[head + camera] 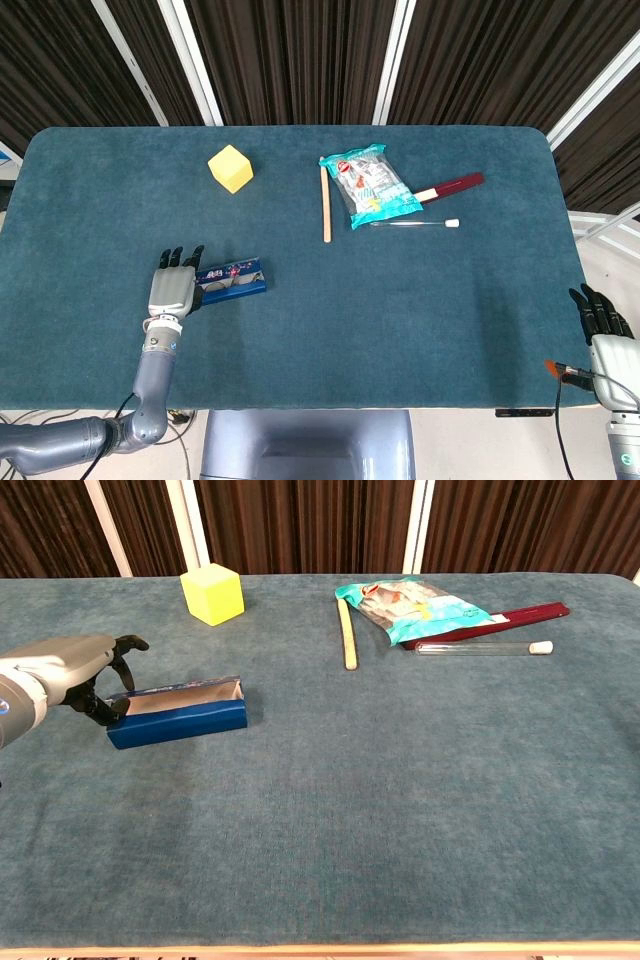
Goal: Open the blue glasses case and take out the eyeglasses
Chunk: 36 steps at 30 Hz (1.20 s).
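The blue glasses case (232, 280) lies near the table's left front, its lid tipped up so that the pale grey lining (178, 691) shows along the top in the chest view. My left hand (172, 292) grips the case's left end, thumb (97, 706) low and fingers (125, 646) curled over the lid edge. Eyeglasses can be made out inside. My right hand (603, 335) hangs off the table's right front corner, fingers straight, holding nothing.
A yellow cube (212, 594) stands at the back left. Behind centre lie a wooden stick (347, 635), a snack bag (415, 608), a dark red flat case (520, 615) and a clear tube (480, 648).
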{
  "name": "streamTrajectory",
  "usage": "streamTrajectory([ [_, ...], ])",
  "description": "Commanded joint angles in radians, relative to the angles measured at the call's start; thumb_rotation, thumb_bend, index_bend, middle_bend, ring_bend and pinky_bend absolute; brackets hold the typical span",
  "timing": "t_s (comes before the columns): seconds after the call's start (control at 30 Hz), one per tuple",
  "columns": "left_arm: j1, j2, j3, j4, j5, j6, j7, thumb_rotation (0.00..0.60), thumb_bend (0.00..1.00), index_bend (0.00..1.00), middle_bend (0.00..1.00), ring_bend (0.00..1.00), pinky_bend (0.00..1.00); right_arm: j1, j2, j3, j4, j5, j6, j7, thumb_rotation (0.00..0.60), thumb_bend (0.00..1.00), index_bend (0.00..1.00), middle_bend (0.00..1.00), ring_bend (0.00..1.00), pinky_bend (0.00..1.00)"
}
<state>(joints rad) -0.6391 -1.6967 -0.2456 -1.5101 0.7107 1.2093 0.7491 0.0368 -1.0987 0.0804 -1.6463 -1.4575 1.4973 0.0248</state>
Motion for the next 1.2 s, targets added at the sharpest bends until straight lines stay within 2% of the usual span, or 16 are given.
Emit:
streamTrajectory([
  [0.03, -0.009, -0.006, -0.008, 0.024, -0.005, -0.01, -0.004, 0.6, 0.52, 0.05, 0.3, 0.0, 0.03, 0.0, 0.0, 0.001, 0.0, 0.003, -0.001, 0.0, 0.6, 0.18, 0.0, 0.0, 0.0, 0.18],
  [0.33, -0.042, -0.022, -0.029, 0.161, -0.02, -0.037, 0.004, 0.6, 0.52, 0.05, 0.28, 0.0, 0.03, -0.002, 0.001, 0.001, -0.002, 0.003, 0.001, 0.002, 0.6, 0.17, 0.0, 0.0, 0.0, 0.18],
  [0.53, -0.068, -0.039, -0.099, 0.287, -0.047, -0.037, -0.033, 0.6, 0.51, 0.05, 0.24, 0.0, 0.03, -0.005, 0.004, 0.001, -0.004, 0.005, 0.004, 0.005, 0.6, 0.17, 0.0, 0.0, 0.0, 0.18],
  [0.63, -0.059, -0.005, -0.099, 0.26, -0.016, -0.031, -0.059, 0.6, 0.48, 0.05, 0.2, 0.0, 0.03, -0.005, 0.006, 0.002, -0.005, 0.006, 0.004, 0.008, 0.6, 0.17, 0.0, 0.0, 0.0, 0.18],
  [0.73, -0.033, 0.053, -0.076, 0.177, 0.029, -0.022, -0.08, 0.6, 0.42, 0.05, 0.16, 0.0, 0.05, -0.006, 0.007, 0.002, -0.004, 0.004, 0.005, 0.008, 0.6, 0.17, 0.0, 0.0, 0.0, 0.18],
  [0.8, -0.013, 0.094, -0.053, 0.112, 0.065, -0.016, -0.095, 0.6, 0.38, 0.05, 0.18, 0.04, 0.13, -0.006, 0.006, 0.003, -0.003, 0.005, 0.007, 0.008, 0.6, 0.17, 0.0, 0.0, 0.0, 0.18],
  [0.83, -0.005, 0.112, -0.042, 0.085, 0.081, -0.014, -0.098, 0.6, 0.36, 0.05, 0.22, 0.1, 0.24, -0.006, 0.006, 0.003, -0.003, 0.005, 0.007, 0.008, 0.6, 0.17, 0.0, 0.0, 0.0, 0.18],
  [0.9, 0.013, 0.168, 0.006, 0.022, 0.151, -0.006, -0.093, 0.6, 0.34, 0.05, 0.37, 0.29, 0.45, -0.006, 0.007, 0.004, -0.003, 0.006, 0.007, 0.008, 0.6, 0.17, 0.0, 0.0, 0.0, 0.18],
  [0.97, 0.024, 0.211, 0.051, -0.014, 0.223, -0.003, -0.089, 0.6, 0.34, 0.05, 0.6, 0.54, 0.66, -0.006, 0.006, 0.004, -0.002, 0.005, 0.007, 0.006, 0.6, 0.17, 0.0, 0.0, 0.0, 0.18],
  [1.07, 0.037, 0.271, 0.098, -0.071, 0.272, -0.039, -0.109, 0.6, 0.34, 0.06, 0.81, 0.74, 0.83, -0.006, 0.005, 0.003, -0.002, 0.003, 0.008, 0.004, 0.6, 0.17, 0.0, 0.0, 0.0, 0.18],
  [1.2, 0.033, 0.344, 0.124, -0.157, 0.22, -0.121, -0.101, 0.6, 0.34, 0.1, 0.95, 0.87, 0.94, -0.007, 0.004, 0.003, -0.002, 0.003, 0.009, 0.0, 0.6, 0.17, 0.0, 0.0, 0.0, 0.18],
])
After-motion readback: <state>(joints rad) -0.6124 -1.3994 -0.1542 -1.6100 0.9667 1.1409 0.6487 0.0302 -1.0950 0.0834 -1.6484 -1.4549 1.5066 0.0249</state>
